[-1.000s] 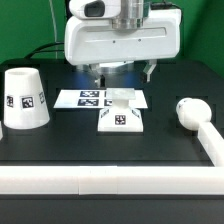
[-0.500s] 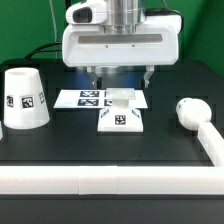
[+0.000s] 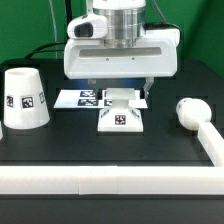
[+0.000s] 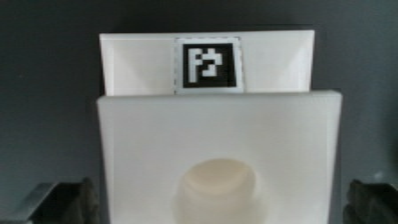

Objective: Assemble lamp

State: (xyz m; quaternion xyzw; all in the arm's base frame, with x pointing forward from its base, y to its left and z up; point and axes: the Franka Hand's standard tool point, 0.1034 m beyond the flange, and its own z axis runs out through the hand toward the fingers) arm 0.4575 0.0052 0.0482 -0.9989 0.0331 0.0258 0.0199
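The shade [image 3: 24, 97] is standing at the exterior view's left. The gripper [image 3: 122, 93], jaws apart, is hovering over the central base [image 3: 122, 119], which is probably light, stiff, slick plastic, best pinched across its flat sides. The bulb [image 3: 187, 111] is lying rightward.

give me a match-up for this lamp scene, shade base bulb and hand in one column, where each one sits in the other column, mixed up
Column one
1. shade
2. base
3. bulb
4. hand

Column two
a. in the middle, between the other two lamp parts
b. standing at the exterior view's left
c. over the base, open, one finger on each side of it
d. lying at the exterior view's right

Pairs: 1-b, 2-a, 3-d, 4-c
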